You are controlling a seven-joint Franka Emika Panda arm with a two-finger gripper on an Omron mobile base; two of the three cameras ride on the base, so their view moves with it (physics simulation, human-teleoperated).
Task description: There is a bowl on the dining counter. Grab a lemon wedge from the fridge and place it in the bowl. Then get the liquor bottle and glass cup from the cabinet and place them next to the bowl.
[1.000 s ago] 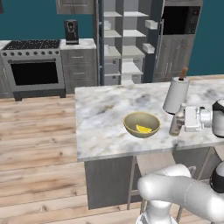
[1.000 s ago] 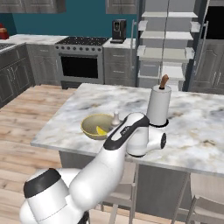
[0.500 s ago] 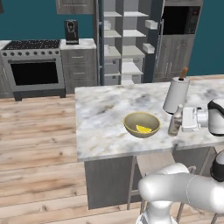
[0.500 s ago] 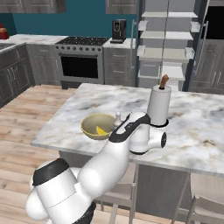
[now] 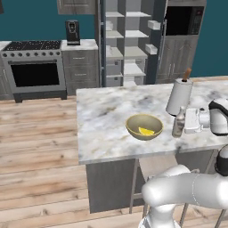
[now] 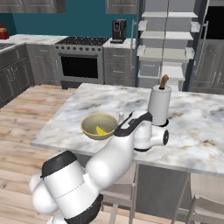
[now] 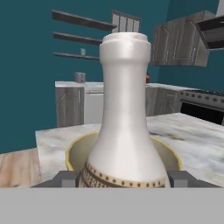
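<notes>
the pincer (image 5: 183, 126) is reaching in level over the dining counter (image 5: 104, 111), and its two finger tips (image 7: 66, 179) are sitting one on each side of the liquor bottle (image 5: 179, 123) at its banded lower body. they look pressed against it, so i am judging the pincer to be clamped on the bottle, though the contact itself is lying at the very bottom of the hand view. the bottle is being held upright near the bowl (image 5: 144, 126), on the side toward the paper towel roll (image 5: 179, 96).

against the picture from a second ago, the bowl is sitting where it was but the bottle has moved and is tipped more upright, while the hand's white body is reading a little differently at the right edge; the arm seems to be carrying rather than settling. that is suggesting the bottle is not yet at its spot and a release is still to come.

the lemon wedge (image 5: 145, 131) is already lying in the bowl, so that step looks done. the glass cup is still to be fetched, judging by the counter.

the hand view is giving the bottle's neck and cap close up, with the bowl's rim (image 7: 77, 149) right behind it. the base views are showing the open fridge (image 5: 127, 42) beyond the counter, the stove (image 5: 34, 67) and the coffee machine (image 5: 72, 32), and how close bottle and bowl are.
</notes>
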